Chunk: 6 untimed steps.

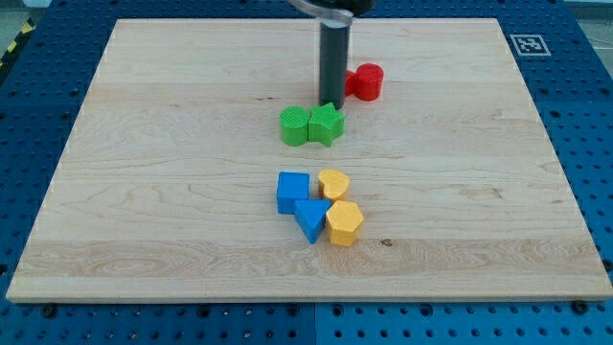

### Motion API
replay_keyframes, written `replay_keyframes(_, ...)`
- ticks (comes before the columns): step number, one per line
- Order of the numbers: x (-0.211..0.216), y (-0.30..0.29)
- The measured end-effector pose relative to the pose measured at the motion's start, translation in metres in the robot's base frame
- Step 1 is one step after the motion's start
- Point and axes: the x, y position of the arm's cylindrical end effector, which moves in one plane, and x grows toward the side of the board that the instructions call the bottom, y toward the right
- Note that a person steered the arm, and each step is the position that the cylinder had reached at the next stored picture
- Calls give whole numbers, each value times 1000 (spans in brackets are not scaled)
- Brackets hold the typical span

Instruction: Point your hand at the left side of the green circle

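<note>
Currently my tip [329, 103], a bare rod with no claw to open, touches the green star's [327, 124] top edge; green circle [295, 126] lies lower-left, its left side beyond.

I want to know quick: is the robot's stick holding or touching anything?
My tip: holds nothing, at the green star's top edge, right of the green circle.

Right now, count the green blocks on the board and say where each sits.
2. The green circle sits near the board's middle; the green star touches its right side. My tip is just above the star. A red piece is partly hidden behind the rod.
</note>
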Motion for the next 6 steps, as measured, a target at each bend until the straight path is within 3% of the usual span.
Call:
replay_keyframes(1, -18, 19)
replay_keyframes(3, -4, 8)
replay_keyframes(5, -11, -140)
replay_keyframes(6, 26, -173)
